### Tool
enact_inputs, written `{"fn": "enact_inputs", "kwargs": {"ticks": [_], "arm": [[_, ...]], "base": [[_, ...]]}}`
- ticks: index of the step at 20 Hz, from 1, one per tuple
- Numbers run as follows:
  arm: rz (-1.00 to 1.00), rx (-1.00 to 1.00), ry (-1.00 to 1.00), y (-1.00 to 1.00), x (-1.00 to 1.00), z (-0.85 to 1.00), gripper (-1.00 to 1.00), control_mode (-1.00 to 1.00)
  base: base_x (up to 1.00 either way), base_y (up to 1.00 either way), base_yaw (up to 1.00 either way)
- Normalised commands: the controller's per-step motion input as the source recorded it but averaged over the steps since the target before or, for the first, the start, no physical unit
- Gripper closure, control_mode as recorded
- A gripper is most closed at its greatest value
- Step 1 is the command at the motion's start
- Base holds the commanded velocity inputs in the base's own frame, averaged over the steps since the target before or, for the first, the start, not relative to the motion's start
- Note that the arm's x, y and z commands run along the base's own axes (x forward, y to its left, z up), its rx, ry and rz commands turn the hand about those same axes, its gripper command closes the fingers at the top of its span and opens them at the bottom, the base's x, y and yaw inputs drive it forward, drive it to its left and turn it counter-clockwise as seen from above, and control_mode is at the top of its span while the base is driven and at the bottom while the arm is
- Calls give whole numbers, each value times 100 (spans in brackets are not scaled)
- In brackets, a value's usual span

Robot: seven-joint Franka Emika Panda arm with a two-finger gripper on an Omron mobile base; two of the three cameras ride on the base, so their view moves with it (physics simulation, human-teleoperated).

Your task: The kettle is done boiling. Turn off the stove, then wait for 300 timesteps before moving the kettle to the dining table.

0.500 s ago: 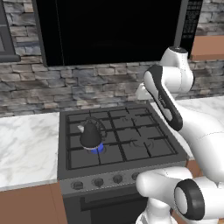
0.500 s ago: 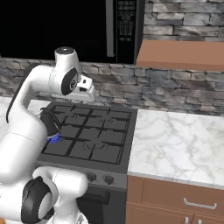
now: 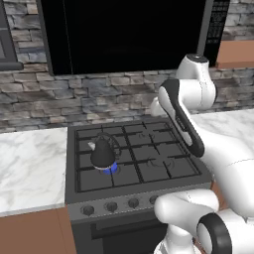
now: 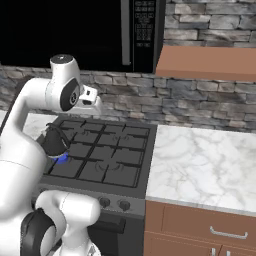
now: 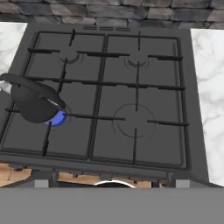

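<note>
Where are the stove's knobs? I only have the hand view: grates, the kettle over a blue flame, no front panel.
Observer: In the left base view, a row of round knobs runs along the front panel of the stove, below the kettle.
Operator: Is the arm anywhere near them?
Observer: No. In the right base view the tool hangs high over the front of the stove, well away from the stone wall.
Operator: Anything overhead it could hit?
Observer: A black microwave is mounted above the stove, higher than the arm's top joint.
</note>
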Motion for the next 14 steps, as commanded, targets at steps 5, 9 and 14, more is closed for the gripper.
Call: {"fn": "enact_inputs", "kwargs": {"ticks": [5, 9, 14], "arm": [[8, -9, -6, 32, -13, 0, -100, -100], [12, -12, -4, 31, -4, 0, -100, -100], [14, -13, -3, 34, -4, 0, -100, -100]], "base": [[0, 0, 0], [0, 0, 0], [0, 0, 0]]}}
